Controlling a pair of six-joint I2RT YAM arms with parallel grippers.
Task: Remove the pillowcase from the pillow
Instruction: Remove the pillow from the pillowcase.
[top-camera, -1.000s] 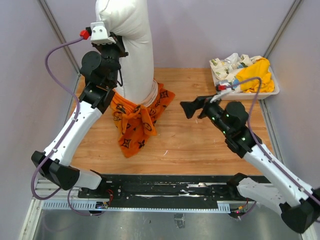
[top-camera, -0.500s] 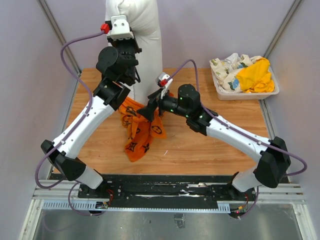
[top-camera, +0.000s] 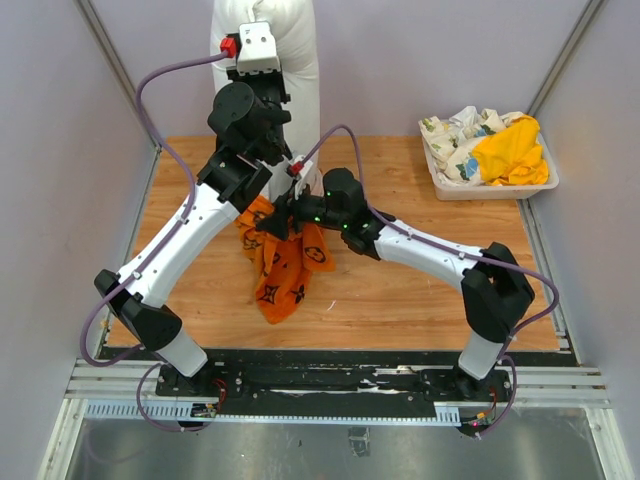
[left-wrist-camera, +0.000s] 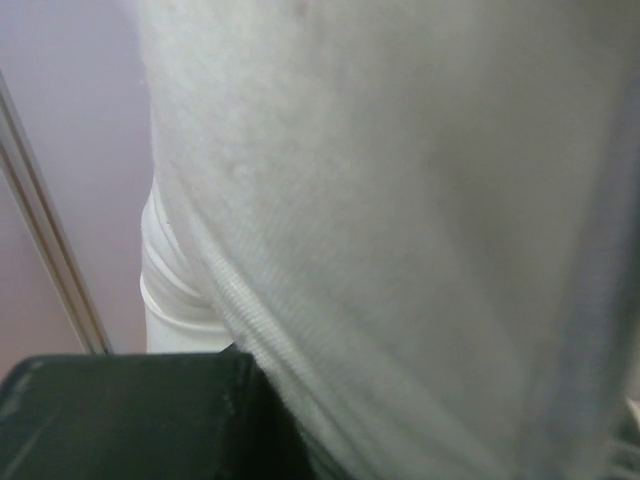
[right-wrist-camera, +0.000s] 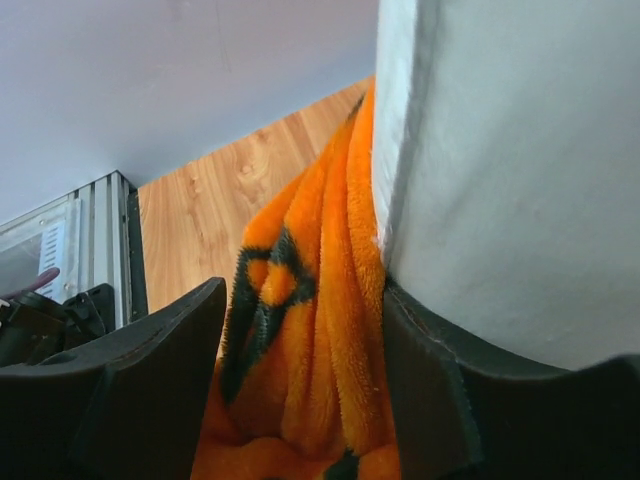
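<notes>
From above. Holds the pillow (top-camera: 292, 60) upright with the left gripper (top-camera: 272, 100), clamped high on the pillow's near face. Leaves the pillowcase (top-camera: 285, 275) bunched round the pillow's lower end and hanging below it as a crumpled orange tail over the table (top-camera: 420, 290). Sets the right gripper (top-camera: 283, 215) low at the pillow's near side, right at the rim of orange cloth. Shows a tray (top-camera: 545, 185) of other cloths well off to the pillow's right, not involved.

Left wrist. Fills almost wholly with white pillow (left-wrist-camera: 400, 200), pressed close. Shows one black finger (left-wrist-camera: 120, 410) at the bottom, with a ridge of white fabric running down beside it. Looks pinched tight on a fold of the pillow, with the second finger out of sight.

Right wrist. Shows both fingers (right-wrist-camera: 130, 380) spread, one on each side of a thick fold of pillowcase (right-wrist-camera: 320, 330), the right-hand one lying along the pillow (right-wrist-camera: 520, 180). Not yet nipped onto the cloth, as far as can be told.

Seems well along: most of the pillow bare, only its lower end wrapped. Step in hand, by the look of it: taking hold of the case to strip it off. Next calls for closing firmly on the orange fold alone, without catching the white pillow behind it. Then calls for a pull down and away from the pillow against the high grip. Needs that upper pinch firm enough not to slip.
</notes>
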